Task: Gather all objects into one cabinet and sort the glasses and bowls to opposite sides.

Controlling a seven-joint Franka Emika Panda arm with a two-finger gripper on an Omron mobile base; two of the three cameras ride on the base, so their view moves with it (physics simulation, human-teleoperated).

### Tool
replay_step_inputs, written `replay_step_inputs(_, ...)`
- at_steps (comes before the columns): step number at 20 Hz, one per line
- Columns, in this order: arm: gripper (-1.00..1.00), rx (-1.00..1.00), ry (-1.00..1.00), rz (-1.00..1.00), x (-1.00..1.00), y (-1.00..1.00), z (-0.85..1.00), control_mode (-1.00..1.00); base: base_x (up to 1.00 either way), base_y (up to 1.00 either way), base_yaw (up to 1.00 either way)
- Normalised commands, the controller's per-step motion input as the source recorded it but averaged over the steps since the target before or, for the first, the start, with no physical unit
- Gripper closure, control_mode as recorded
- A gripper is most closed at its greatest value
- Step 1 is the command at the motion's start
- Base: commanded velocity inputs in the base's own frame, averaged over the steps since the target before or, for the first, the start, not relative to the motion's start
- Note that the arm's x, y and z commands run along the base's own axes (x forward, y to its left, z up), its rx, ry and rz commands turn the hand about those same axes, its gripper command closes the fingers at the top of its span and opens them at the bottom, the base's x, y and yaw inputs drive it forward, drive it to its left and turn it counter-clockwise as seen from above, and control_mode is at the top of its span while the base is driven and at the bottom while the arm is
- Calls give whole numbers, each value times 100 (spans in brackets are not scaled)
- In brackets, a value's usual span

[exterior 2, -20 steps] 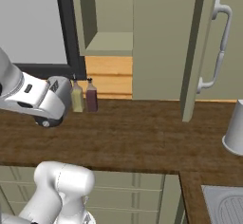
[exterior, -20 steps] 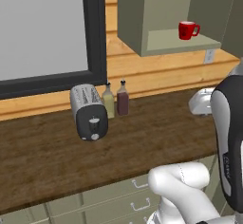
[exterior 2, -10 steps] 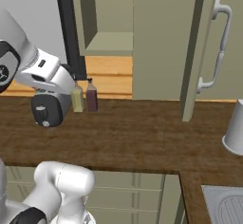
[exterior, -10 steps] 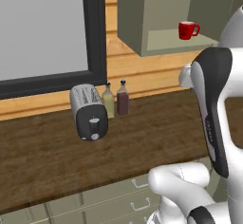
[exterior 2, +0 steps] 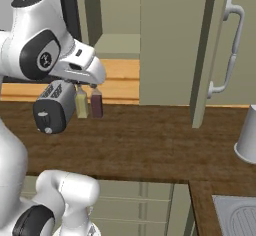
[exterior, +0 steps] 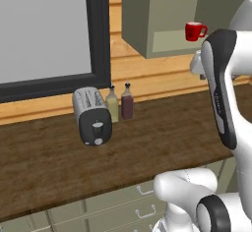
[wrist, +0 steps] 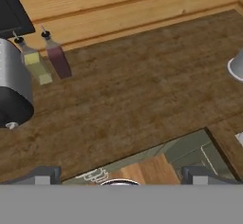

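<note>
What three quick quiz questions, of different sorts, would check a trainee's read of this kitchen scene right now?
1. True or false: the red mug stands on the counter.
2. What stands right of the toaster in the left base view? A) two bottles B) a bowl C) a kettle
3. Fill in: the gripper is ____ and holds nothing.

Key: 1 false, it stands on the cabinet shelf; 2 A, the two bottles; 3 open.

A dark wood counter runs along a pale wood-panelled wall. Olive drawers sit below it. A large dark-framed window fills the upper left. A silver toaster stands beside two small bottles. A steel sink lies at the right.
</note>
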Motion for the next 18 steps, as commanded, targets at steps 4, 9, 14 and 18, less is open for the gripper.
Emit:
replay_step_inputs(4,-100,0,-8,9,28,-14,0,-100,0,0,0)
replay_step_inputs(9,-100,0,-11,9,29,-10,0,-100,0,0,0)
replay_step_inputs(14,-100,0,-18,2,51,-7,1,-100,0,0,0)
replay_step_inputs(18,-100,0,-22,0,62,-11,1,-100,0,0,0)
